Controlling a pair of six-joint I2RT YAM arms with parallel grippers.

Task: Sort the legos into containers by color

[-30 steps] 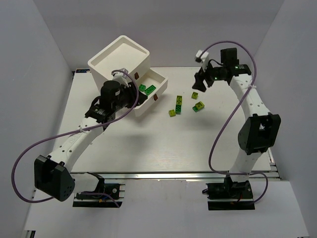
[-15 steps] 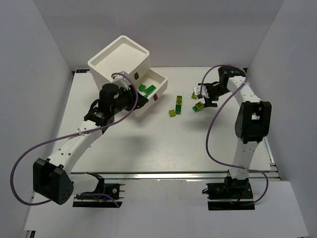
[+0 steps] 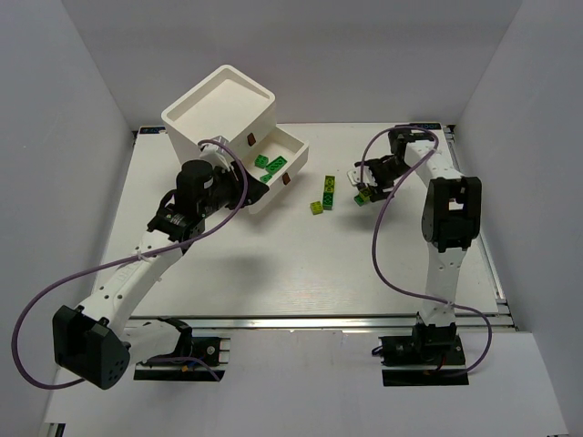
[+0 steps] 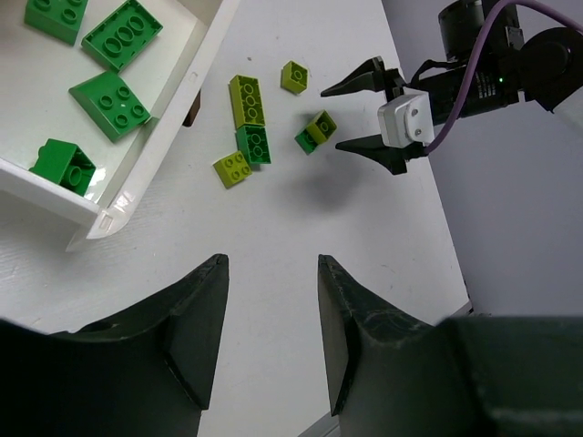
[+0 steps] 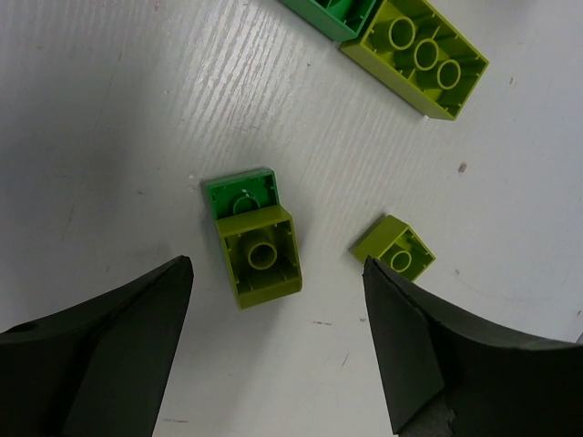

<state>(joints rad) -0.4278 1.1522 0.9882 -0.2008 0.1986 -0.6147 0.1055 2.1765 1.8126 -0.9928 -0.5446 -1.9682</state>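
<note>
The white drawer unit (image 3: 219, 107) stands at the back left with one drawer (image 3: 293, 146) pulled out; several bright green legos (image 4: 112, 96) lie in it. Loose yellow-green and green legos (image 3: 327, 192) lie on the table to its right. My right gripper (image 3: 366, 182) is open and low over a yellow-green brick joined to a green one (image 5: 258, 244), with a small yellow-green brick (image 5: 393, 248) by its right finger. My left gripper (image 4: 271, 269) is open and empty, above the table beside the drawer front. No purple lego shows.
A long yellow-green brick (image 5: 414, 56) and a green one (image 5: 332, 14) lie just beyond the right gripper (image 5: 276, 273). Brown pull tabs (image 3: 287, 179) stick out of the drawers. White walls enclose the table on three sides.
My right arm has swung down from above the back of the table to the loose bricks. My left arm has shifted slightly toward the front, away from the drawer.
</note>
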